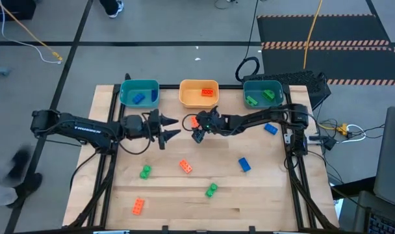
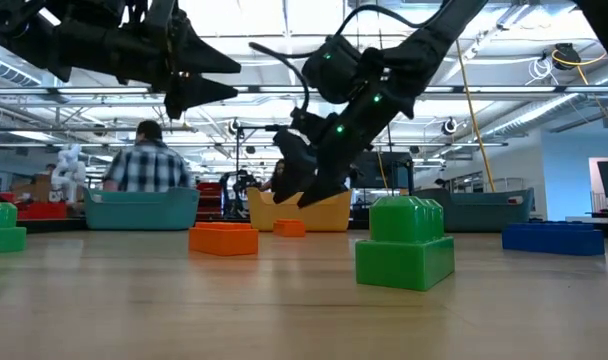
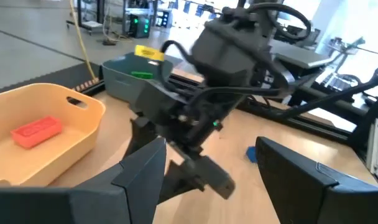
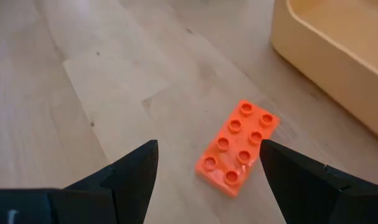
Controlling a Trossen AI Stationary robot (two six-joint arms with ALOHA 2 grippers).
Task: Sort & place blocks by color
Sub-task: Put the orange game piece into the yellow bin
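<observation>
Right wrist view: fingers (image 4: 207, 171) wide above orange brick (image 4: 237, 147) on surface; looks light, stiff, slick. Grip long sides. Left fingers (image 1: 169, 128) wide, empty.

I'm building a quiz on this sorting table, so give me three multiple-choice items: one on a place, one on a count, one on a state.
1. Where is the orange block nearest the right gripper?
A. in the teal tray
B. on the table beside the orange tray
C. held by the left gripper

2. How many green blocks lie loose on the table?
A. two
B. four
C. none

3. The right gripper's fingers are:
A. shut on a blue block
B. shut, empty
C. open

Answers: 1 B, it lies flat on the wood by the tray wall; 2 A, the high view shows one and another; 3 C, the fingers stand apart, the block between them untouched.
</observation>
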